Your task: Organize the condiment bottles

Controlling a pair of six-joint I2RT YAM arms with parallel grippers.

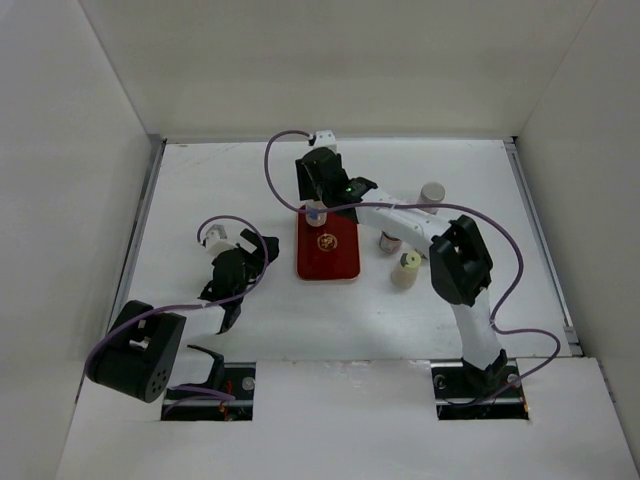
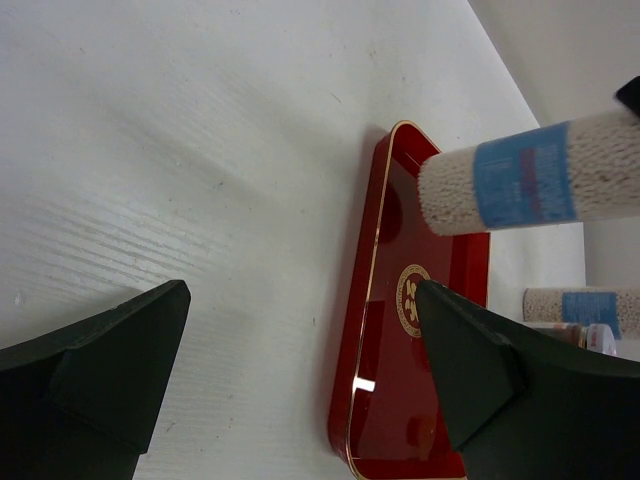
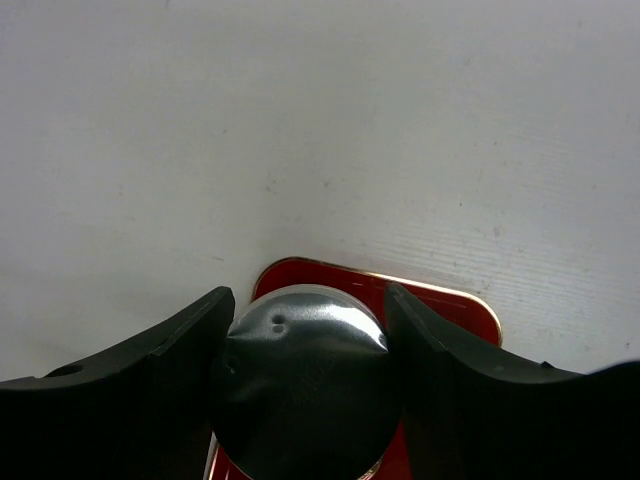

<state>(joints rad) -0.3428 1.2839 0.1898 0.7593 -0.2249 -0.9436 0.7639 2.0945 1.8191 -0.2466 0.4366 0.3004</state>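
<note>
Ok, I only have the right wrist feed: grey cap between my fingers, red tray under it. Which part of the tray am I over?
Observer: The right gripper holds that shaker bottle at the far left corner of the red tray.
Operator: How many bottles are off the tray?
Observer: Three sit on the table to the right of the tray: a grey-capped one, one partly under your arm, and a pale one.
Operator: And the left arm?
Observer: The left gripper is open and empty, on the tray's left side, facing it.
</note>
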